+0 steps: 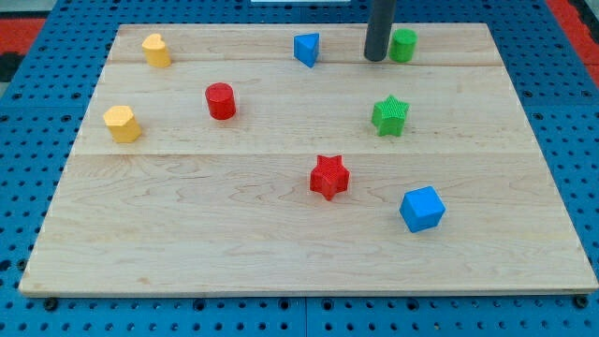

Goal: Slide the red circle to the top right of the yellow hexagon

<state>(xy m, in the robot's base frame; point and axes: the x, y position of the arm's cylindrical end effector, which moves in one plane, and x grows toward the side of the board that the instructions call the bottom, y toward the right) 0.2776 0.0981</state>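
Observation:
The red circle point(221, 101) stands on the wooden board at the upper left of centre. The yellow hexagon point(122, 124) lies to its left and a little lower, near the board's left edge. My tip point(375, 58) is at the view's top, right of centre, just left of the green circle point(403, 45) and far to the right of the red circle. It touches neither task block.
A second yellow block point(156, 51) sits at the top left. A blue triangle point(307, 49) is left of my tip. A green star point(390, 115), a red star point(329, 177) and a blue cube point(421, 209) lie lower right. The board point(187, 253) rests on blue pegboard.

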